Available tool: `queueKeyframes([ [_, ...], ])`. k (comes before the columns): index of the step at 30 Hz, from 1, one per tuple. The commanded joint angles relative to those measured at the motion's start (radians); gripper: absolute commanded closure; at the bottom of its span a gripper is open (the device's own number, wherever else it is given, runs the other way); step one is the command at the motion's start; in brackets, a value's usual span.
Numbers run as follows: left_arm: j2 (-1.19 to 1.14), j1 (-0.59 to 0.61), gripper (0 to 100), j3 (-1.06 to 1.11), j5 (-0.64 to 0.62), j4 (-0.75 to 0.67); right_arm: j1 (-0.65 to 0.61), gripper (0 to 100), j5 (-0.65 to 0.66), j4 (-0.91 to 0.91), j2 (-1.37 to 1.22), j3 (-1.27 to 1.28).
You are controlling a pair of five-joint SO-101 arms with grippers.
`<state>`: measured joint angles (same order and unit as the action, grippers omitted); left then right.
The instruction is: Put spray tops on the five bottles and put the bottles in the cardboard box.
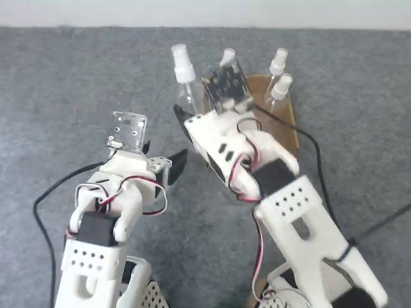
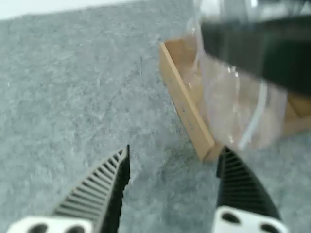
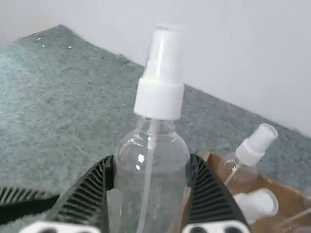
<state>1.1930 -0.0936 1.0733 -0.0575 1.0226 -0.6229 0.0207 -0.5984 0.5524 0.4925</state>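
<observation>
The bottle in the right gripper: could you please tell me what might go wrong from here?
The bottle, clear and round in the right gripper, might slip.
Going into the cardboard box, it could knock the bottles standing there.
The open left gripper sits close; the arms might collide.

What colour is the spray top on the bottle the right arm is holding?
White spray top on a clear bottle; clearest in the right wrist view.
</observation>
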Motion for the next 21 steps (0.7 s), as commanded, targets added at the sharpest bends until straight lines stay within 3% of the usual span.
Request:
queueKeyframes([
  [1,0.107,-0.003,72,-0.036,0.003,0.029,0.007,99.3,-0.012,-0.018,-0.044,-0.141],
  [7,0.301,0.005,72,0.067,0.008,-0.012,-0.025,99.3,-0.014,-0.024,-0.085,-0.157],
  [21,0.17,0.005,72,0.084,0.009,-0.087,-0.113,99.3,-0.008,-0.285,0.163,-0.164],
])
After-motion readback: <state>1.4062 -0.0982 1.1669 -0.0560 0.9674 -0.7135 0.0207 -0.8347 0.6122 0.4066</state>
